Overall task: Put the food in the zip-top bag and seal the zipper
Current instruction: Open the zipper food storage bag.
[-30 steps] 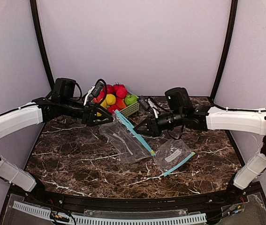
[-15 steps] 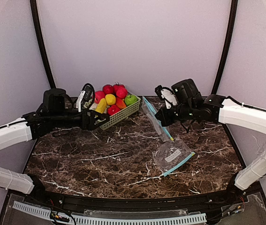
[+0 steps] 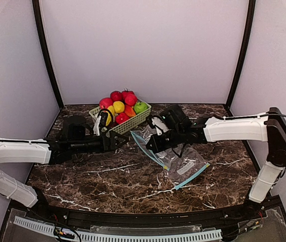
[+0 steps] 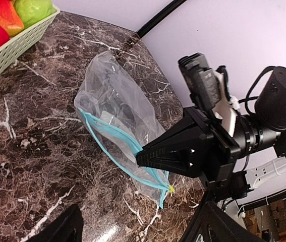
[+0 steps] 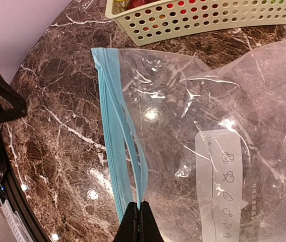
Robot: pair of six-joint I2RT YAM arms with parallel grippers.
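Observation:
The food (image 3: pixel 120 106), glossy red, yellow, orange and green toy fruits, lies heaped in a pale green basket (image 3: pixel 132 122) at the back; it also shows in the left wrist view (image 4: pixel 11 15). My right gripper (image 3: pixel 151 145) is shut on the blue zipper strip of a clear zip-top bag (image 3: pixel 144 137), holding it just above the table. The pinch shows in the right wrist view (image 5: pixel 138 222), with the bag (image 5: pixel 193 126) hanging beyond. My left gripper (image 3: pixel 124 142) is open and empty, well above the table, just left of the bag (image 4: pixel 112 101). Its jaws stand wide apart.
A second clear bag (image 3: pixel 185 169) with a blue zipper lies flat on the marble table (image 3: pixel 82 176), right of centre. The basket (image 5: pixel 198 15) stands just behind the held bag. Black frame posts (image 3: pixel 44 50) and lilac walls close in the back and sides.
The left gripper moved away from the bag, then came down and reached toward it. The right gripper swung the bag up and right, then brought it down toward the middle.

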